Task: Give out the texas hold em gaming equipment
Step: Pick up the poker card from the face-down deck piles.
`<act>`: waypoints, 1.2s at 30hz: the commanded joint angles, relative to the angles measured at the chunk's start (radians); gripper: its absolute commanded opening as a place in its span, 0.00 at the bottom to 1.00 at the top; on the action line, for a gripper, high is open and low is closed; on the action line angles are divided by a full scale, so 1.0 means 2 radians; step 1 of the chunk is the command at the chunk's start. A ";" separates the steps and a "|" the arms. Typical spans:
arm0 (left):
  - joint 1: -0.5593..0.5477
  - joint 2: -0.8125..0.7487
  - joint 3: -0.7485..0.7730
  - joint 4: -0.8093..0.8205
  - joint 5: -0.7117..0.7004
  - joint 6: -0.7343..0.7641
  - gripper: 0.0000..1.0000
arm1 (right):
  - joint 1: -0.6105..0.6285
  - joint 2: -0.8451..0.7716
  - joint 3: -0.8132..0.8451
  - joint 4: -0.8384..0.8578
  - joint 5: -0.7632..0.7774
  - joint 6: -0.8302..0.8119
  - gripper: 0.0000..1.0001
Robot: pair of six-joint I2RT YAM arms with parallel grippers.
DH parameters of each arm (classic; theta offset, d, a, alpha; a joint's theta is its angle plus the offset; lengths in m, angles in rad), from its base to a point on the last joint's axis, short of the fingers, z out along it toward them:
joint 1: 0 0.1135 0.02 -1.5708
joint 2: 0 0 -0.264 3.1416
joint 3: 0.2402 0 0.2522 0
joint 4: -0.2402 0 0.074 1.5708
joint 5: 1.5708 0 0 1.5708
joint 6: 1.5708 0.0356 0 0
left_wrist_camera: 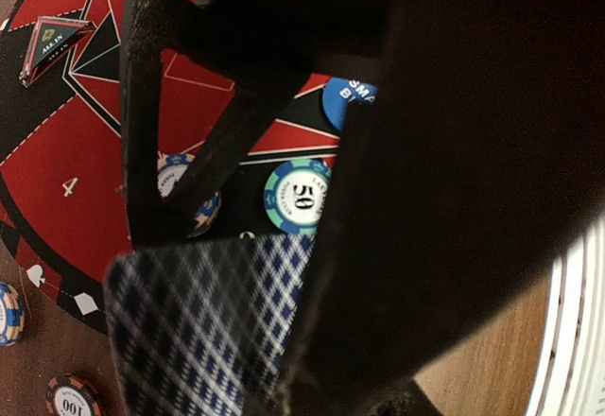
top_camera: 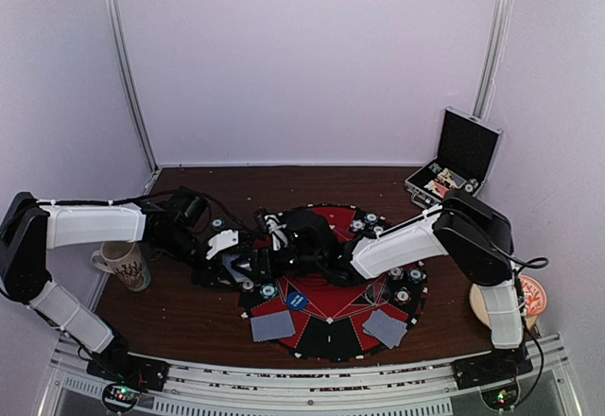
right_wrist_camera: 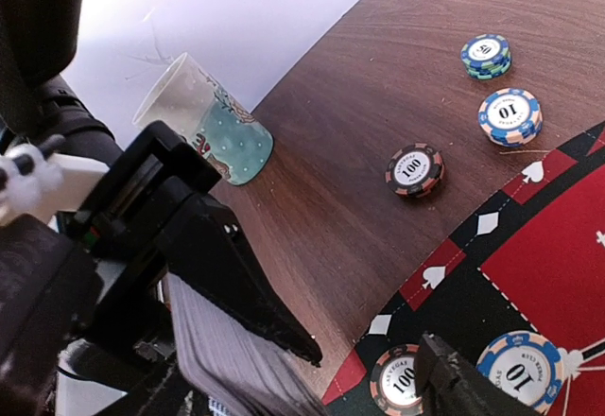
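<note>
One open case (top_camera: pixel 470 147), small colourful items (top_camera: pixel 442 178) inside.

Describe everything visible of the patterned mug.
The mug is pale cream, ceramic-looking, with a dark drawing on its side; the right wrist view shows a teal, white-dotted lower part. A handle juts left in the top view. It stands upright on the brown table near the left edge, under the left arm, touching nothing else visible.

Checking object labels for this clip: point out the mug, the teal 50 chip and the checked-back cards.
mug (right_wrist_camera: pixel 203 121): right wrist view, on its patterned side wall.
teal 50 chip (left_wrist_camera: pixel 301 196): left wrist view, on its printed centre.
checked-back cards (left_wrist_camera: pixel 203 326): left wrist view, on the top card's back.
</note>
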 commanded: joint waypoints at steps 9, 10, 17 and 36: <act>-0.003 -0.009 -0.001 0.002 0.011 0.007 0.35 | -0.018 0.003 -0.011 0.013 0.025 0.017 0.49; -0.003 -0.009 -0.001 0.002 0.011 0.007 0.35 | -0.020 -0.001 -0.016 0.017 0.026 0.018 0.47; -0.003 -0.005 0.000 0.003 0.009 0.006 0.35 | -0.023 -0.021 -0.031 0.017 0.024 0.014 0.37; -0.003 -0.003 0.000 0.006 0.003 0.002 0.35 | -0.026 -0.128 -0.101 -0.023 0.051 -0.020 0.00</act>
